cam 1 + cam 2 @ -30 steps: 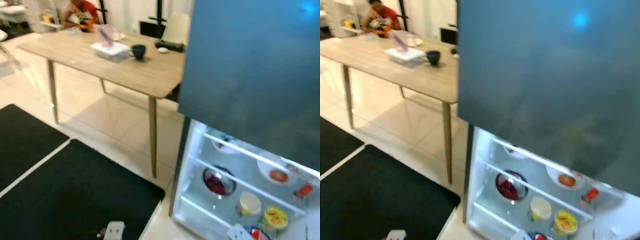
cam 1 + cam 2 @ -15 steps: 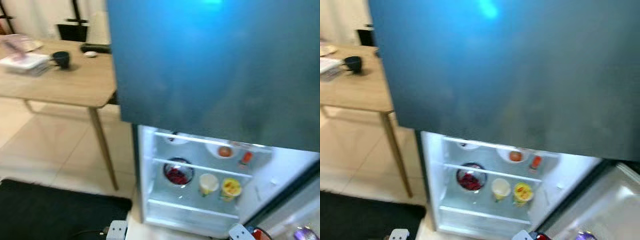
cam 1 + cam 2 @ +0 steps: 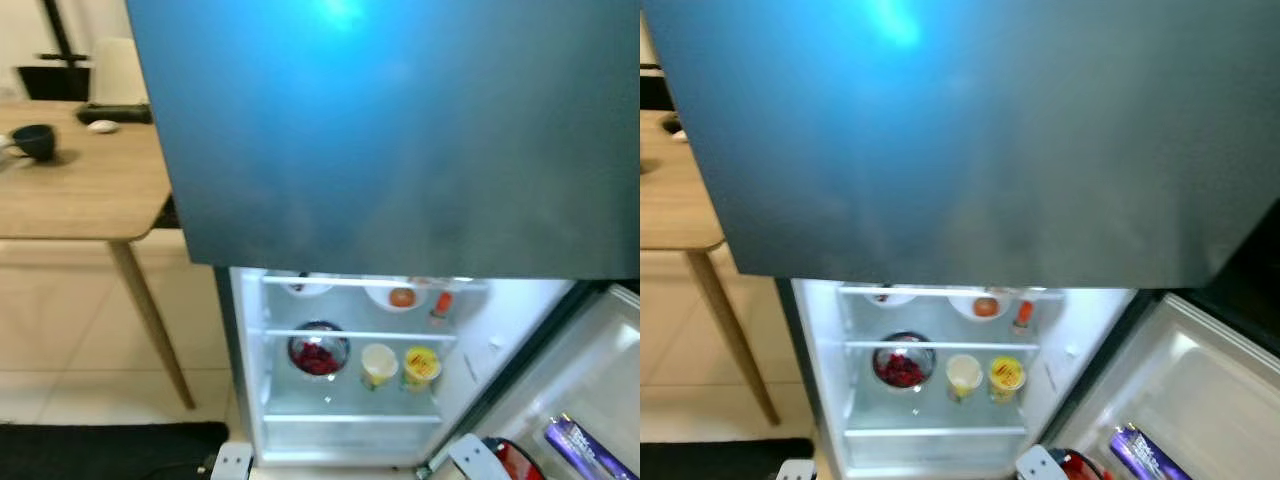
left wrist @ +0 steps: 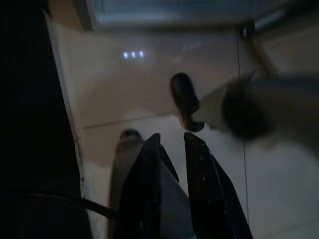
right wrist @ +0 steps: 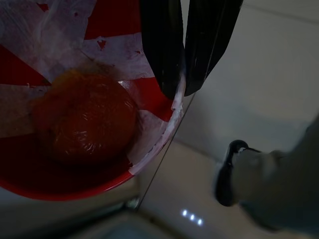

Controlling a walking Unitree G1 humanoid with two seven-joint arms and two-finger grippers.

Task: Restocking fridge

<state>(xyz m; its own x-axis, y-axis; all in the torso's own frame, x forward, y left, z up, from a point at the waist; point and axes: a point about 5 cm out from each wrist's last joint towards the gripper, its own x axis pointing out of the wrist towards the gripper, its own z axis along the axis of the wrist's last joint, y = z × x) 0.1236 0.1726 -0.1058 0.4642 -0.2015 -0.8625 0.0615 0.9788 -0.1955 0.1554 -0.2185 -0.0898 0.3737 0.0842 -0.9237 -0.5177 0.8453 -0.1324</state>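
The fridge [image 3: 400,130] stands in front of me, its dark upper door closed and its lit lower compartment [image 3: 350,350] open. On its shelves sit a steel bowl of red food [image 3: 318,353], a cream cup [image 3: 378,363], a yellow tub [image 3: 421,365], a plate with an orange item [image 3: 401,296] and a small red bottle [image 3: 441,303]. My right gripper [image 5: 182,89] is shut on the rim of a red bowl [image 5: 104,174] that holds wrapped orange-red food [image 5: 84,124]; this bowl [image 3: 515,462] is low, before the open door. My left gripper [image 4: 172,144] hangs slightly open above the tiled floor.
The open lower door [image 3: 590,380] swings out at the right, with a purple packet [image 3: 585,450] in its shelf. A wooden table [image 3: 80,190] with a dark mug [image 3: 35,140] stands left of the fridge. A black mat [image 3: 100,450] lies at the lower left.
The camera has swung right: the table slid off to the left and the fridge now fills the middle. The open door and purple packet came into view.
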